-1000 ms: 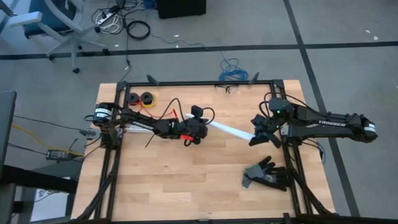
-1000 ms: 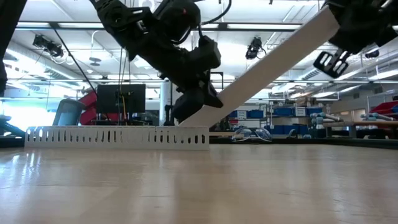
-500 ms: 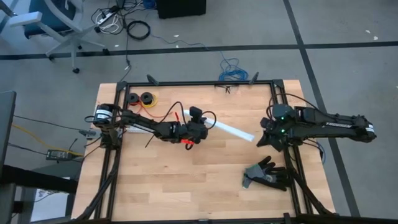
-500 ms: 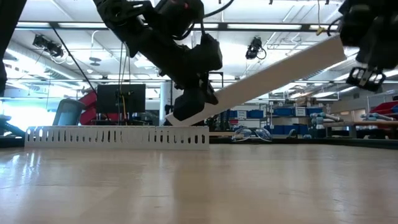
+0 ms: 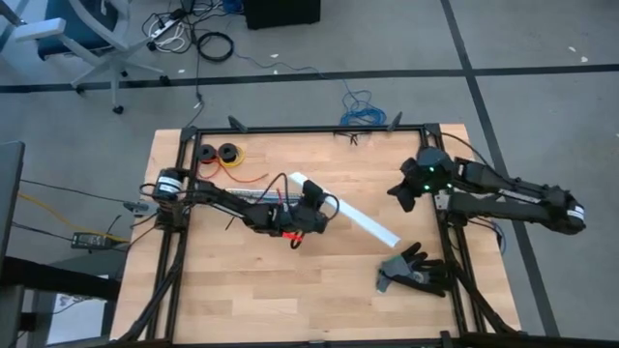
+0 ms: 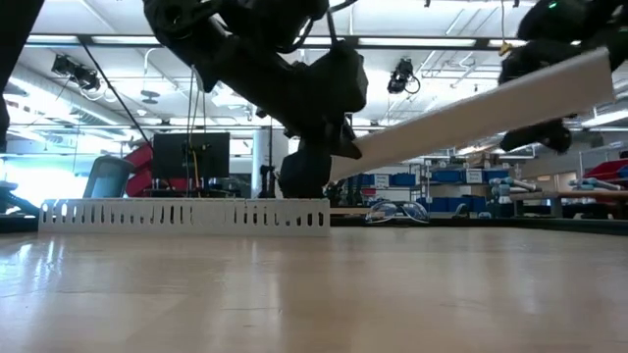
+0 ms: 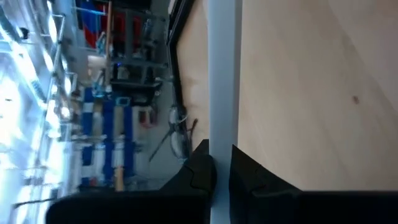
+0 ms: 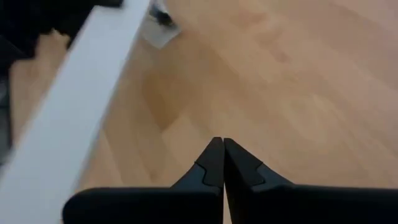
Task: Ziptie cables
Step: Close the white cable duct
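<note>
My left gripper (image 5: 315, 207) is over the middle of the table, shut on a long white strip (image 5: 360, 218). The strip reaches toward the right near side, above the wood. My right gripper (image 5: 400, 190) hangs shut and free of everything at the right, beyond the strip's free end. A white slotted duct (image 6: 186, 214) lies flat on the table under the left arm. Red and yellow cables (image 5: 250, 178) lie beside it. A thin black ziptie (image 5: 230, 222) lies on the wood near the left arm. My left gripper pinches the white strip between its two fingers (image 7: 202, 168), near the strip's far-left end (image 7: 222, 134). The fingers come from the table's left, slanting a little down, and lie roughly along the strip. The strip is lifted clear, its free end (image 6: 599, 74) higher.
A black glove (image 5: 416, 272) lies at the right near corner. Two small wire spools (image 5: 219, 153) stand at the far left. A black frame (image 5: 319, 130) runs around the table. Bare wood (image 5: 290, 290) lies along the near side.
My right gripper has drawn away from the strip's free end, toward the table's far edge, and tipped down. My left gripper has shifted toward the right and rolled. The strip has swung, its free end going toward the near edge. It now lies flatter, its free end still higher.
</note>
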